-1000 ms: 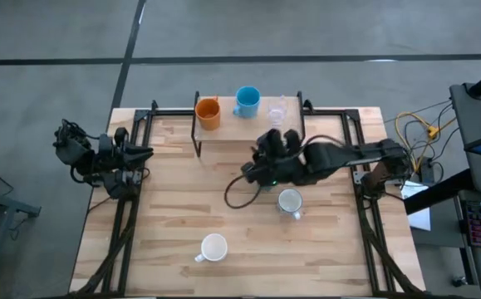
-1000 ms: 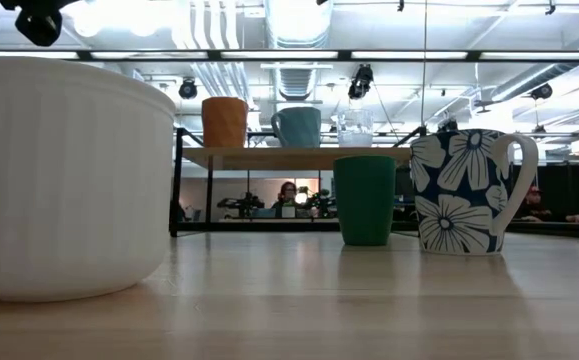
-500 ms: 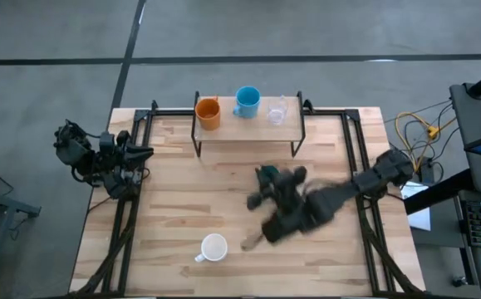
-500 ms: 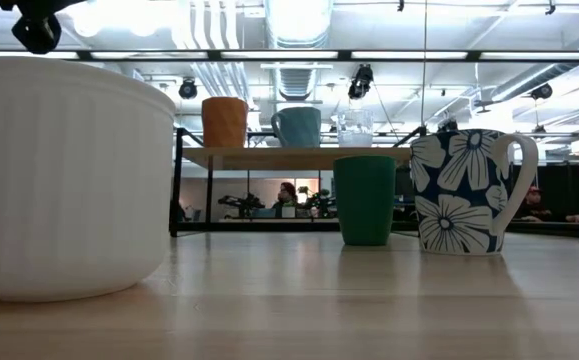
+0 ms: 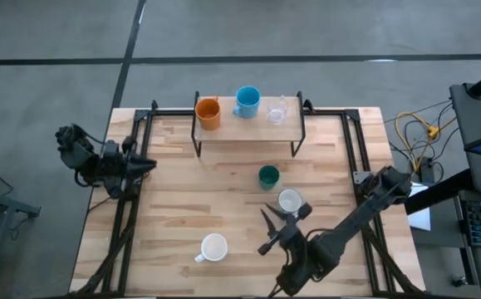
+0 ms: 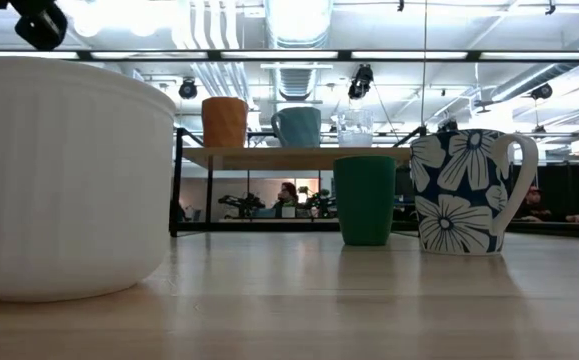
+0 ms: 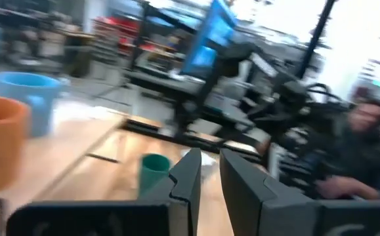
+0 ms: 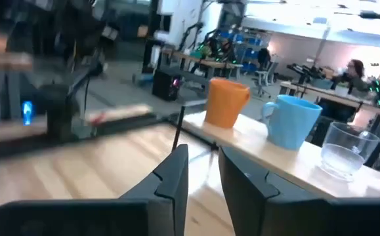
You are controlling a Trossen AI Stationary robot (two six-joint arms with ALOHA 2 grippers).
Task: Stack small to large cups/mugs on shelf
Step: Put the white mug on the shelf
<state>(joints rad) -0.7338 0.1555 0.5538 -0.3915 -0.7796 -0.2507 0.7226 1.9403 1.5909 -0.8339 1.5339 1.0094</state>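
Shelf (image 5: 248,129), upper centre, carries orange cup (image 5: 208,112), blue mug (image 5: 247,101), clear glass (image 5: 277,110) in row. Green cup (image 5: 268,176), floral mug (image 5: 289,201), white cup (image 5: 213,247) wait on table. Right gripper (image 5: 275,232), lower centre, fingers slightly apart, empty, likely ready for next pick. Left gripper (image 5: 147,164), parked left edge, narrow gap, empty.

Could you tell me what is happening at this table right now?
Three cups already stand on the shelf: the orange cup, the light blue mug and the clear glass. The dark green cup, the flowered mug and the white mug wait on the table. The right gripper hovers empty near the flowered mug; the left gripper waits at the table's edge.
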